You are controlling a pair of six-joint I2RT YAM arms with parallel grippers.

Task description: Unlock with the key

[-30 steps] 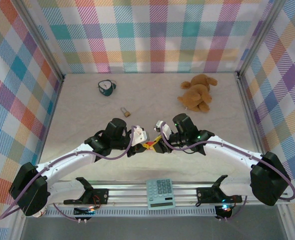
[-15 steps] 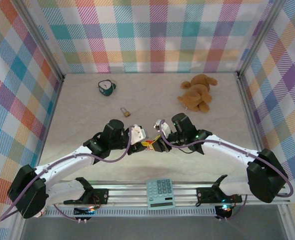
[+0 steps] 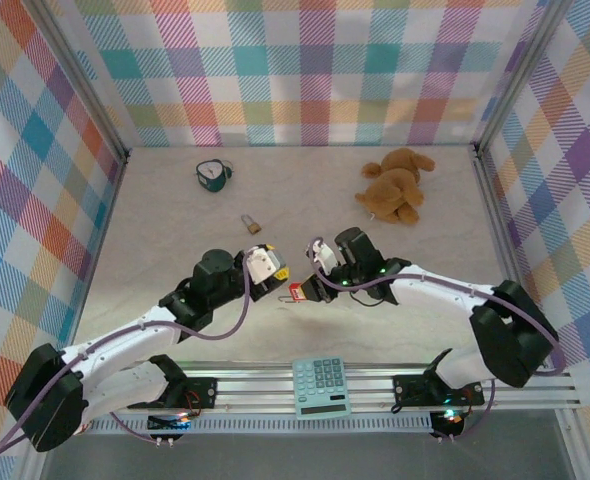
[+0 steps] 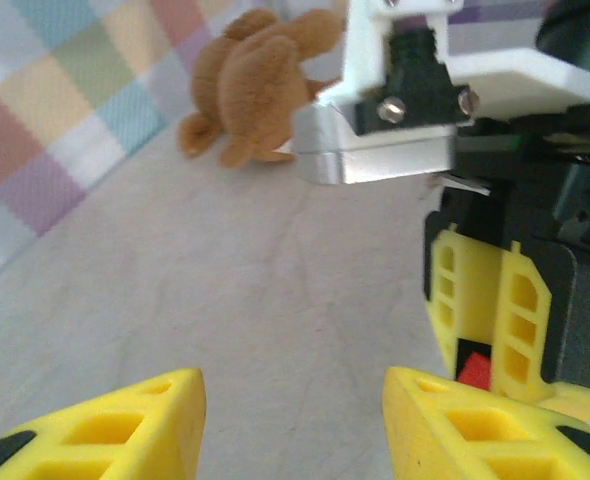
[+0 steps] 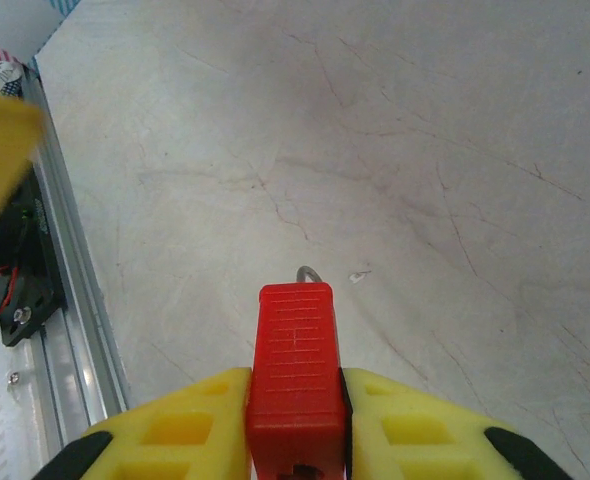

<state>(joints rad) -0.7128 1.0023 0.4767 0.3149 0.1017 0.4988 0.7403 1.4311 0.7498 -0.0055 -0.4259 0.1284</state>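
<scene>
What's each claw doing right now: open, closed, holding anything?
Left claw: open, nothing between its fingers.
Right claw: closed on the red padlock.

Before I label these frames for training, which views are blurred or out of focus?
Left wrist: soft throughout, the left claw and the teddy bear both fuzzy. Right wrist: the red padlock is crisp; a yellow smear blurs the upper-left edge. Top external: sharp, evenly lit, faint shadows.

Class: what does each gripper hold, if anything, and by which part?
Right gripper clamps the red padlock by its body sides; left gripper is open, holding nothing.
</scene>
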